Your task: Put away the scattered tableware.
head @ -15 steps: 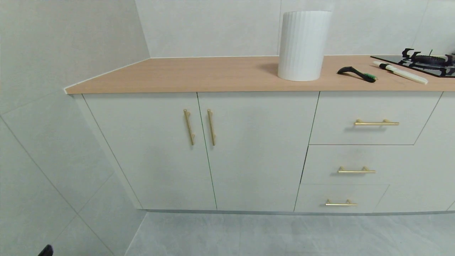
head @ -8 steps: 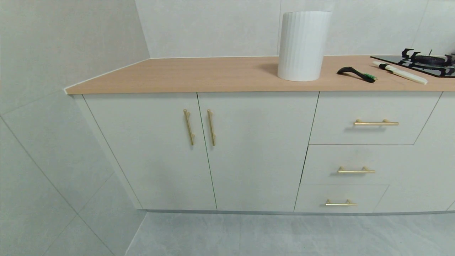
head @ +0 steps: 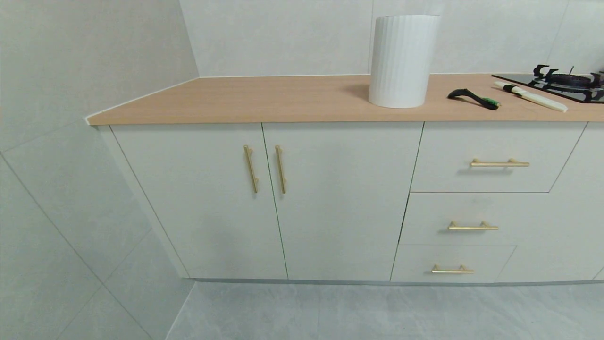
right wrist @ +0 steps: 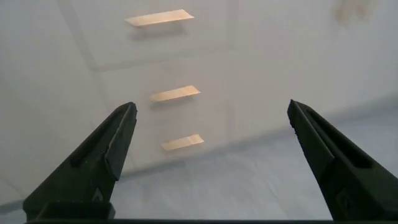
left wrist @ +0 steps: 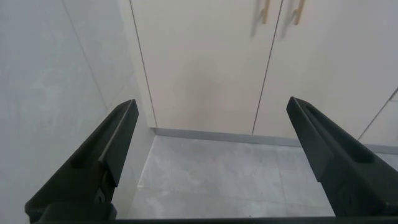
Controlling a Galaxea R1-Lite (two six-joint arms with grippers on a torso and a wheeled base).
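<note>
- Since a second ago, a dark tip at the lower-left edge of my head view has dropped past that edge. Everything on the counter (head: 264,97) lies as it did.
- I see the peeler (head: 473,98) lying flat on the counter, near the white ribbed holder (head: 403,60) on its right and not touching it.
- I see the knife (head: 531,96) lying farther right, between the peeler and the stove (head: 564,82), close to the stove's edge.
- My left gripper (left wrist: 211,107) hangs low with its jaws spread wide and nothing between them, facing the foot of the doors (left wrist: 205,62) and the floor (left wrist: 217,180).
- My right gripper (right wrist: 211,112) is also spread wide and empty, facing the drawers (right wrist: 186,68).
</note>
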